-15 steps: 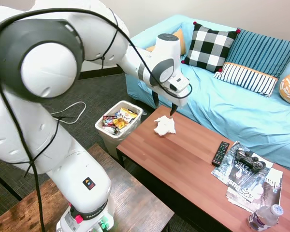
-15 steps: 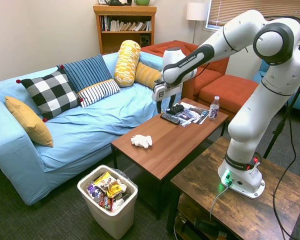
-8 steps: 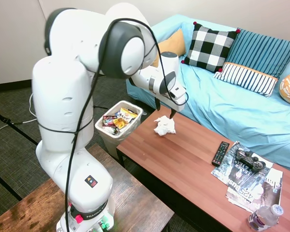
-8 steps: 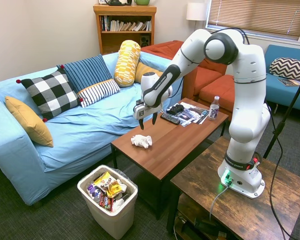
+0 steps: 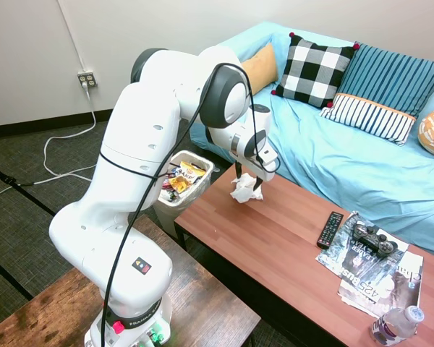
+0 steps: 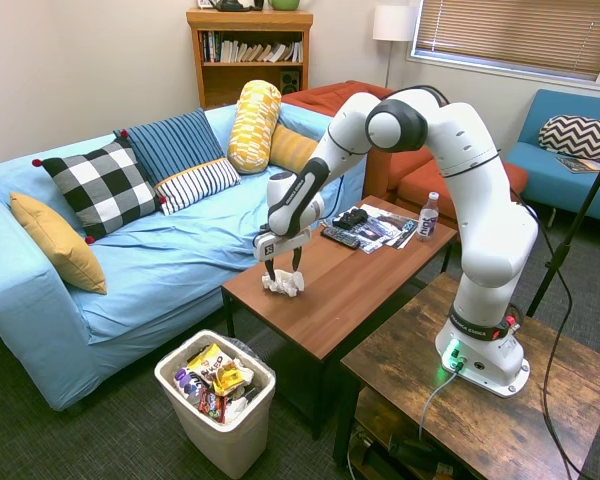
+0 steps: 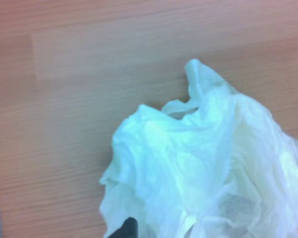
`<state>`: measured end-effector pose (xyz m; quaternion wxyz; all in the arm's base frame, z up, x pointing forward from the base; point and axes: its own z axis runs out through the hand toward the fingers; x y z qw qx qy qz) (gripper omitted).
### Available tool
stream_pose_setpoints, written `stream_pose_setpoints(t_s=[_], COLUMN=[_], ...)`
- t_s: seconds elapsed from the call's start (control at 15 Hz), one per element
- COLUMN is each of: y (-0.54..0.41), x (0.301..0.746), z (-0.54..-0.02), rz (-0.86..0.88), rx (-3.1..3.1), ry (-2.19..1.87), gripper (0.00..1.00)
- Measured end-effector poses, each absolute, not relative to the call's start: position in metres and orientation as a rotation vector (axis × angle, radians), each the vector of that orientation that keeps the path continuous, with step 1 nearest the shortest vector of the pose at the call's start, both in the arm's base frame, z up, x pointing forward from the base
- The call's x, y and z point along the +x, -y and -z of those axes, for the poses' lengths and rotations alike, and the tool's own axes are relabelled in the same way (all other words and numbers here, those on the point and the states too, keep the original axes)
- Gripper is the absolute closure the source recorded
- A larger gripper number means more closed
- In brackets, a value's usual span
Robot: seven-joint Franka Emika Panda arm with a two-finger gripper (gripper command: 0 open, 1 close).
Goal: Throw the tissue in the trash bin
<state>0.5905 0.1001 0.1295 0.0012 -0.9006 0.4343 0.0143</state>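
I see the tissue (image 5: pixel 241 189) crumpled on the tabletop (image 5: pixel 289 246) near its end above the trash bin (image 5: pixel 175 185) on the floor. My jaws (image 5: pixel 247 186) are spread apart, straddling the wad, fingers down around it.

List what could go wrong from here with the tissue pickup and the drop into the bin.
1. The tissue is loose and crumpled; the fingers straddle it still open, so they may pinch only a fold and it could slip free.
2. It lies near the coffee table edge; a nudge could push it off onto the floor.
3. The trash bin is already heaped with wrappers, so a light tissue may land on top and roll out.
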Motion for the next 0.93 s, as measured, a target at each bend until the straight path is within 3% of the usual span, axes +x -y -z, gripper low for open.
stream_pose_setpoints(t_s=[0.07, 0.13, 0.93], y=[-0.099, -0.100, -0.100], x=[0.594, 0.596, 0.598], z=[-0.121, -0.113, -0.089], rz=[-0.045, -0.045, -0.106], rx=[-2.830, -2.829, -2.807], ry=[-1.365, -1.363, -1.363], gripper=[0.00, 1.00, 1.00])
